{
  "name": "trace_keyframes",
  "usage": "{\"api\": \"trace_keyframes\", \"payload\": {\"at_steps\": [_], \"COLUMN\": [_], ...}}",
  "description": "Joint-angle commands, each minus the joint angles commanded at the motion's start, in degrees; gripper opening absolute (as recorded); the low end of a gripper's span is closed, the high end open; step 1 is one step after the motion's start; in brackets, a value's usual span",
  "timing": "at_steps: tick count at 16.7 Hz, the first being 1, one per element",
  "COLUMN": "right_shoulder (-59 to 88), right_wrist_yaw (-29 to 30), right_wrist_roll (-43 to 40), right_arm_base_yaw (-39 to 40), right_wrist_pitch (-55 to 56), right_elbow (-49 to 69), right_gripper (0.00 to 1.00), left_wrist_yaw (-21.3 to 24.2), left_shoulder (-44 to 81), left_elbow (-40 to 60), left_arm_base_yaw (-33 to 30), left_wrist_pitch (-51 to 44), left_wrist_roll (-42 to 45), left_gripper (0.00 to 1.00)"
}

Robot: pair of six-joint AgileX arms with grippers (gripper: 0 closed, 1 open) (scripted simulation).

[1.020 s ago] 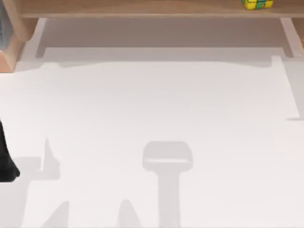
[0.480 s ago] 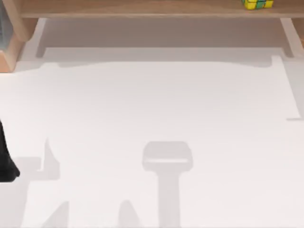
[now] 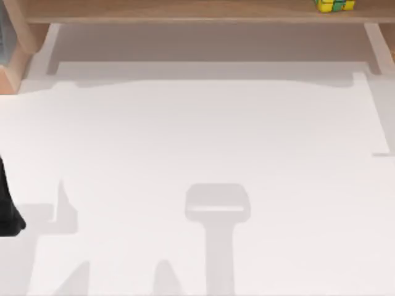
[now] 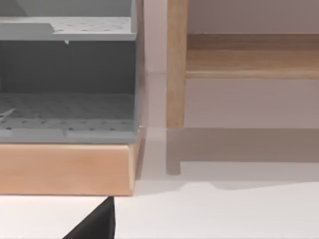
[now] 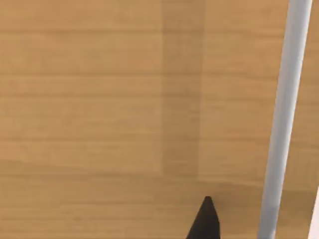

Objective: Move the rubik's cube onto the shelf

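A white table (image 3: pixel 203 142) is seen from above. Nearest the viewer, at about 8 o'clock on the left edge, a dark piece of the left arm (image 3: pixel 7 203) juts into the picture, parked; its fingers are not shown, so whether they are apart or together cannot be told. Soft grey shadows of the rig are cast across the near half of the table.

At the far side, along 12 o'clock, the shelf (image 3: pixel 185 11) is laid out as a long tan board on pale supports. The cube (image 3: pixel 334 5) is seen resting on the board toward 1 o'clock, partly cut off by the picture's edge.

In the left wrist view, a grey perforated rack on a wooden base (image 4: pixel 67 167) is seen beside a shelf post. In the right wrist view, tan wood grain and a pale support (image 5: pixel 281 119) are seen close up, with a dark tip, probably one finger of the right gripper, at the frame's edge; its state cannot be told.

Over the past second nothing has shifted: cube, shelf and left arm are unchanged. The task is judged finished, with the cube released and settled.
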Motion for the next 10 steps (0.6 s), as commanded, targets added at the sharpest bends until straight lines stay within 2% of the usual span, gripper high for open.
{"api": "trace_keyframes", "payload": {"at_steps": [3,10], "right_shoulder": [0.0,0.0], "right_wrist_yaw": [0.0,0.0], "right_wrist_roll": [0.0,0.0], "right_arm_base_yaw": [0.0,0.0], "right_wrist_pitch": [0.0,0.0], "right_elbow": [0.0,0.0], "right_gripper": [0.02,0.00], "left_wrist_yaw": [0.0,0.0], "left_shoulder": [0.0,0.0], "left_elbow": [0.0,0.0], "left_arm_base_yaw": [0.0,0.0], "left_wrist_pitch": [0.0,0.0], "left_wrist_roll": [0.0,0.0], "left_gripper": [1.00,1.00]}}
